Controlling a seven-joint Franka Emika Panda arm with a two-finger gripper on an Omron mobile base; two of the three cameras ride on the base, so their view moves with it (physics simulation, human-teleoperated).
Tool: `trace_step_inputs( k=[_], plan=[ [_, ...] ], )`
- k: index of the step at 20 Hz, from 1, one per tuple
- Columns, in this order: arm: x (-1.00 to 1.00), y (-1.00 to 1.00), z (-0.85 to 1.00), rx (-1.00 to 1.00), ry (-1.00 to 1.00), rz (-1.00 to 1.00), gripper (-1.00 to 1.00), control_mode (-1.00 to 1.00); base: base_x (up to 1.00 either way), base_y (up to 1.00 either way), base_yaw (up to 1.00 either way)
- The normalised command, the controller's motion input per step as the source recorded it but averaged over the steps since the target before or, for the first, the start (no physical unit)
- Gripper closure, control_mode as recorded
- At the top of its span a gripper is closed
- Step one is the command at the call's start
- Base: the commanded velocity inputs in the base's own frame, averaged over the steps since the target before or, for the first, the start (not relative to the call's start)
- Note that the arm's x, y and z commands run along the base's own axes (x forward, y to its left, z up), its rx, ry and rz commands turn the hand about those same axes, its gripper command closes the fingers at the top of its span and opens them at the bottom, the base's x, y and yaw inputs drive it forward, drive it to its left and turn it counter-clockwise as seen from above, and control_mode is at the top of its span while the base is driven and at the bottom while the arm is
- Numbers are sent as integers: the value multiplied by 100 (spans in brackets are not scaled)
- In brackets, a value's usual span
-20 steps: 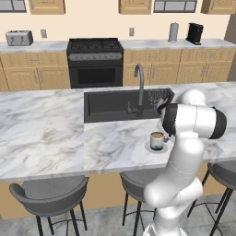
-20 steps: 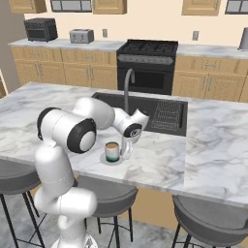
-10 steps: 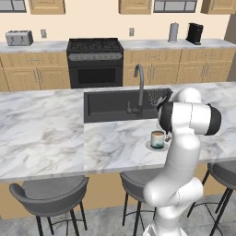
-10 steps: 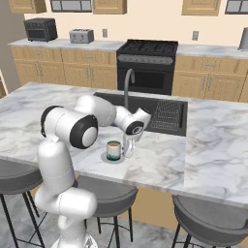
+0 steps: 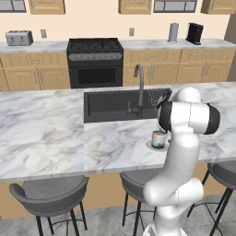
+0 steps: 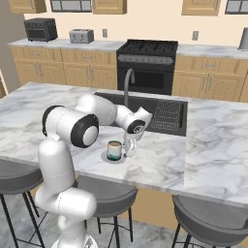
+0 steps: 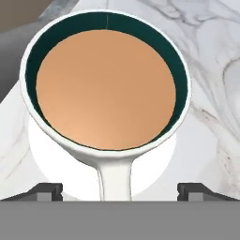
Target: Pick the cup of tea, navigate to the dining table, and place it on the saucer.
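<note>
Arm elbow shifted slightly; cup of tea [image 7: 107, 89] on saucer [image 7: 154, 164]. Gripper [image 7: 120, 191] released, handle between tips, retreat straight up.

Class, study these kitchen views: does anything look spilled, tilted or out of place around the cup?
Nothing stands out. The cup of tea stands upright on the saucer, tea level and unspilled, on the dining table, its handle between the spread fingertips.

Showing now are one cup of tea [image 6: 114, 150], one saucer [image 6: 105, 157], one faucet [image 5: 139, 88], three stools [image 5: 50, 196], and one toaster [image 6: 81, 36].
</note>
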Motion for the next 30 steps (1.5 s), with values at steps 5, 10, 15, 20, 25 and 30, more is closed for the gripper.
trace_step_inputs(
  k=[5, 10, 15, 20, 25, 30],
  plan=[
    [-6, 0, 4, 0, -1, 0, -100, -100, 0, 0, 0],
    [-14, 0, 17, 0, -5, 0, -100, -100, 0, 0, 0],
    [-14, 0, 36, 0, -12, 0, -100, -100, 0, 0, 0],
    [-17, 0, 44, 1, -14, 0, -100, -100, 0, 0, 0],
    [-38, 0, 43, 2, -14, 0, -100, -100, 0, 0, 0],
    [-51, 0, 47, 2, -15, 0, -100, -100, 0, 0, 0]
  ],
)
